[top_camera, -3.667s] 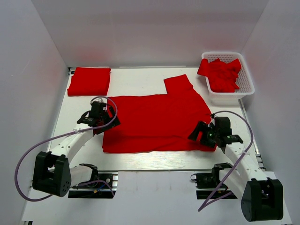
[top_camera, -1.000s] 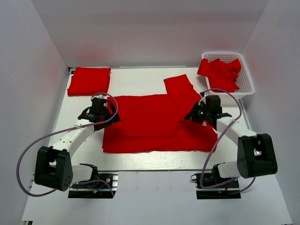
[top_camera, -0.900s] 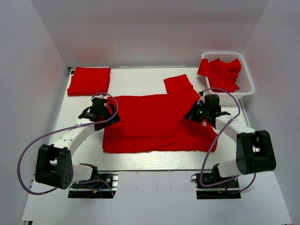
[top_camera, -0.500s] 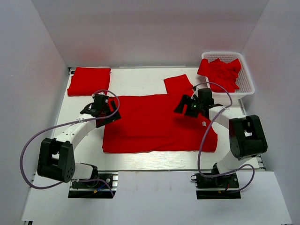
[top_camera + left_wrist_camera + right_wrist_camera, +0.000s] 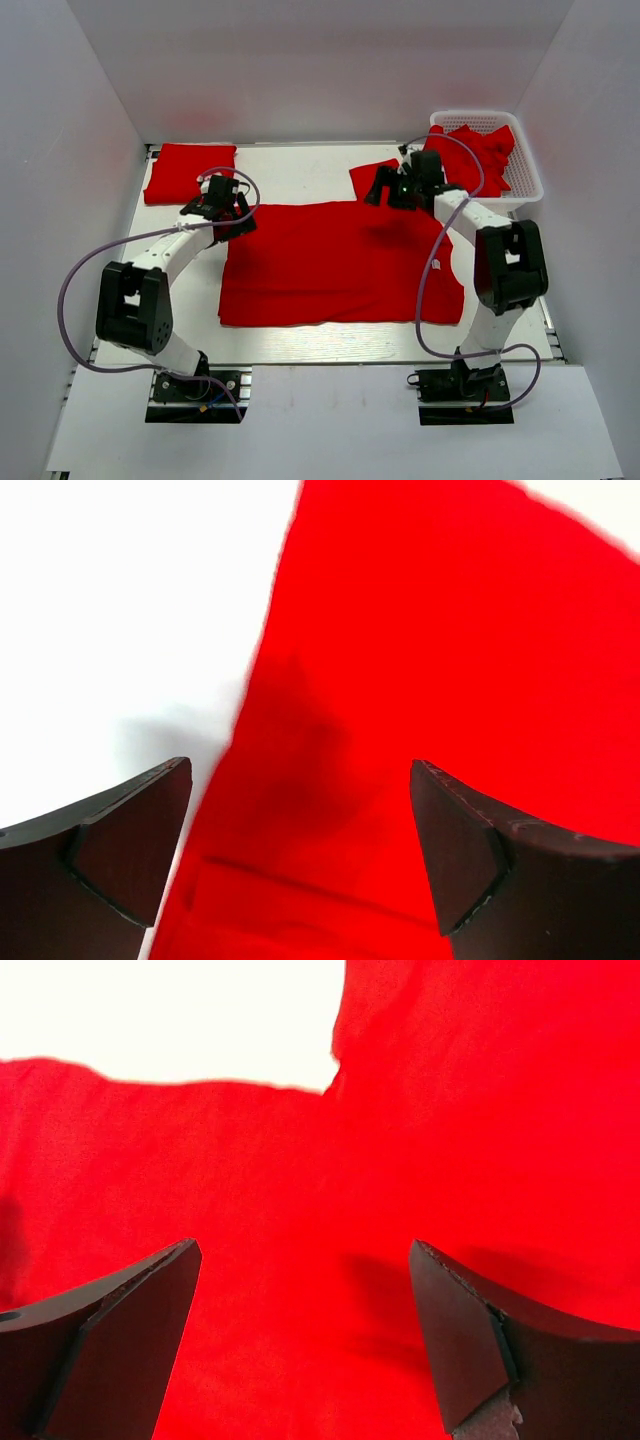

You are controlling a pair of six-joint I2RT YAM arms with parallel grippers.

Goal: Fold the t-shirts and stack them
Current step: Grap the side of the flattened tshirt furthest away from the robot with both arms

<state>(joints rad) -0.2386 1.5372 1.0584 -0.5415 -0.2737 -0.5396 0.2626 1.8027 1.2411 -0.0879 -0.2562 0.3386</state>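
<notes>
A red t-shirt (image 5: pixel 335 260) lies spread flat mid-table, its lower part folded up, one sleeve (image 5: pixel 372 176) sticking out at the far right. My left gripper (image 5: pixel 229 218) is open above the shirt's far left corner; the left wrist view shows that cloth edge (image 5: pixel 420 660) between the fingers (image 5: pixel 130 835). My right gripper (image 5: pixel 385 192) is open and empty over the sleeve; the right wrist view shows red cloth (image 5: pixel 300 1220) between the fingers (image 5: pixel 470 1330). A folded red t-shirt (image 5: pixel 190 172) lies at the far left.
A white lattice basket (image 5: pixel 525 170) at the far right holds more crumpled red t-shirts (image 5: pixel 470 150). White walls close in the table on three sides. Both arms' purple cables loop over the table.
Both arms have reached away from me. The right gripper went from the shirt's right edge up to the sleeve. The left gripper moved to the shirt's far left corner.
</notes>
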